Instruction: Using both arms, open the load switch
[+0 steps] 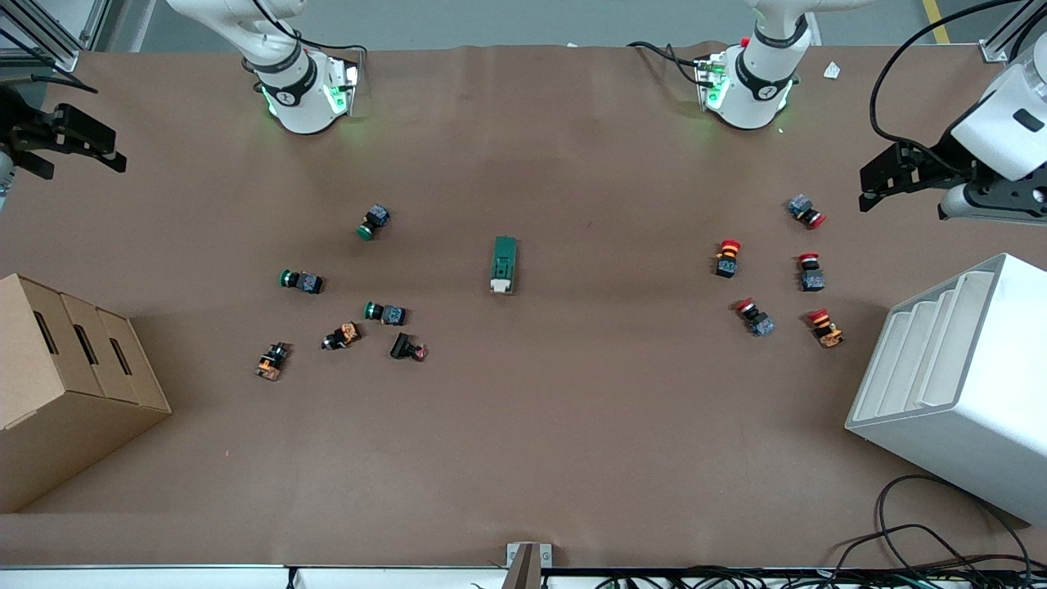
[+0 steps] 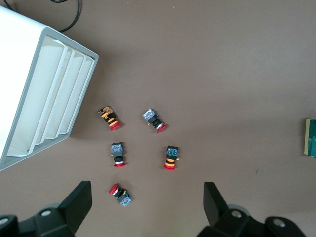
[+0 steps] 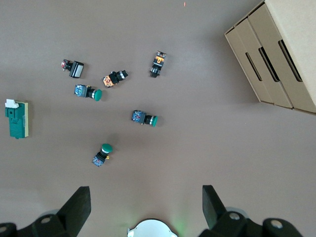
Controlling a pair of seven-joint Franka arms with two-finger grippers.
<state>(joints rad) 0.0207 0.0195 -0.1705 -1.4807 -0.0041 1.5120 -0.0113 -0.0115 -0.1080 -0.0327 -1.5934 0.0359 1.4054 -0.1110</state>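
The load switch point(image 1: 504, 264) is a dark green oblong block lying flat at the middle of the table, its white toggle end pointing toward the front camera. It also shows in the right wrist view point(image 3: 16, 118) and just at the frame's edge in the left wrist view point(image 2: 311, 137). My left gripper point(image 1: 869, 190) hangs open and empty high over the left arm's end of the table, with a red pushbutton point(image 2: 120, 193) below its spread fingers point(image 2: 81, 200). My right gripper point(image 1: 86, 159) hangs open and empty high over the right arm's end, its fingers point(image 3: 81, 202) wide apart.
Several green and black pushbuttons point(image 1: 374, 222) lie scattered between the switch and a cardboard box point(image 1: 65, 376) at the right arm's end. Several red pushbuttons point(image 1: 727, 258) lie toward the left arm's end, beside a white slotted rack point(image 1: 957, 368).
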